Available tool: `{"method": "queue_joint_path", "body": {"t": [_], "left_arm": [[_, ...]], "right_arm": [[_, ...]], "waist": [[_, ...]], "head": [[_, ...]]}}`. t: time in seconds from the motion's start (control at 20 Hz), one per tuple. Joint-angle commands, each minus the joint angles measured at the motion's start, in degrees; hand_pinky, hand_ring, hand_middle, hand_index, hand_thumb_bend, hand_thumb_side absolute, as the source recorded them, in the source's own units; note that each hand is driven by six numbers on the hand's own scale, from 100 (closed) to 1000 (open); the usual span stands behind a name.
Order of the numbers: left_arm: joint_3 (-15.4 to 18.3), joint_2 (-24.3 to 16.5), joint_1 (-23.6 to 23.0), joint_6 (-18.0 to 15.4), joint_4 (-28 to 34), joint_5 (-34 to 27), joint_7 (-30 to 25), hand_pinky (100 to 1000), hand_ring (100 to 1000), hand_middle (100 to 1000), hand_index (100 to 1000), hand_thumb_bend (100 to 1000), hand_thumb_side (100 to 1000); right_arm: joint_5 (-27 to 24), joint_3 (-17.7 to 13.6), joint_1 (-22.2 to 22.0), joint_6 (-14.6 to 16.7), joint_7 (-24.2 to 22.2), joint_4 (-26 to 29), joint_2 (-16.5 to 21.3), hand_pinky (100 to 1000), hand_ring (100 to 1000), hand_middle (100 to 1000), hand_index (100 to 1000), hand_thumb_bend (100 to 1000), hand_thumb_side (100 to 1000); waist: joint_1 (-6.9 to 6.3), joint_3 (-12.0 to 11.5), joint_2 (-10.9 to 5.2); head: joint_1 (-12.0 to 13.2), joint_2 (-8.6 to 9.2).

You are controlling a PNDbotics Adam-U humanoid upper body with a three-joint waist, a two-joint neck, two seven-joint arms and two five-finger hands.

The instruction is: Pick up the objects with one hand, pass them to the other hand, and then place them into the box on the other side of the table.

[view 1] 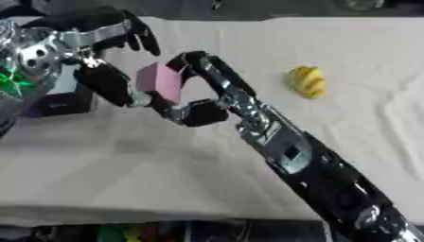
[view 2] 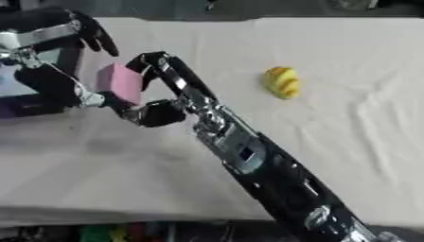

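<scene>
Where the table's near edge runs across the bottom of both views, a dark strip with small patches of green, yellow and red (view 1: 124, 232) is seen below the cloth; what they are cannot be made out. From the lower right corner, the right arm (view 1: 331, 179) is stretched diagonally up and to the left over the pale tablecloth (view 1: 165, 165). At its end the right hand (view 1: 203, 92) is seen with fingers and thumb curled round a pink block (view 1: 159, 81), which is pinched between the upper fingers and the thumb below and is held clear of the cloth, tilted slightly. Just to the left of the block, the left hand (view 1: 99, 56) is met: its fingers are spread and partly bent, the upper ones arched over the block's far side and a lower one lying against or just beside its left face; whether actual contact is made cannot be told. Behind the left hand, at the left edge of the table, a dark box (view 2: 37, 101) with a pale inside is partly shown, mostly hidden by the left arm. Well apart to the right, farther across the cloth, a yellow object with darker stripes (view 1: 307, 81) is seen lying alone on the wrinkled fabric.
</scene>
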State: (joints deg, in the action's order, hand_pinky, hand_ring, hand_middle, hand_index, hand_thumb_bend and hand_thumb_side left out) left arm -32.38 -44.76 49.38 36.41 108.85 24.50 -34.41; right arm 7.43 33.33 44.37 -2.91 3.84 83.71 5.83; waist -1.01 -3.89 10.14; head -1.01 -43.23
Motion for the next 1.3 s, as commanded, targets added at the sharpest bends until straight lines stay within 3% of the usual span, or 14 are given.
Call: {"method": "queue_joint_path", "body": {"t": [0.05, 0.15, 0.2, 0.7, 1.3], "left_arm": [[0.33, -0.8, 0.67, 6.58, 0.16, 0.05, -7.22, 833, 791, 750, 773, 524, 174], [0.18, -0.85, 0.7, 6.32, 0.0, 0.41, -7.65, 834, 791, 751, 773, 526, 162], [0.12, -0.86, 0.69, 6.23, -0.1, 0.58, -7.81, 834, 791, 750, 773, 522, 162], [-0.08, -0.53, 0.64, 6.48, 0.01, 0.23, -6.92, 825, 783, 730, 756, 457, 165], [-0.19, -0.25, 0.63, 7.04, 0.31, -1.21, -3.82, 797, 738, 647, 644, 268, 140]], "right_arm": [[-0.23, -0.01, 1.23, 0.07, 0.0, 1.83, 0.21, 768, 538, 518, 518, 280, 100], [-0.27, 0.12, 1.27, 0.1, -0.13, 2.11, 0.24, 765, 538, 522, 519, 279, 100], [-0.26, 0.21, 1.3, 0.17, -0.32, 2.39, 0.27, 764, 539, 523, 519, 231, 100], [-0.29, 0.45, 1.32, 0.2, -1.59, 4.58, 0.46, 766, 539, 527, 519, 232, 100], [-0.75, 0.5, 1.15, 0.05, -1.51, 4.87, 0.56, 766, 538, 529, 518, 232, 100]], "waist": [[-0.72, 0.03, -0.12], [-0.73, 0.01, -0.11], [-0.73, 0.02, -0.11], [-0.81, -0.03, 0.0], [-0.88, -0.1, 0.26]], "head": [[-0.12, 0.31], [-0.13, 0.44], [-0.14, 0.59], [-0.58, 1.28], [-0.72, 1.3]]}}
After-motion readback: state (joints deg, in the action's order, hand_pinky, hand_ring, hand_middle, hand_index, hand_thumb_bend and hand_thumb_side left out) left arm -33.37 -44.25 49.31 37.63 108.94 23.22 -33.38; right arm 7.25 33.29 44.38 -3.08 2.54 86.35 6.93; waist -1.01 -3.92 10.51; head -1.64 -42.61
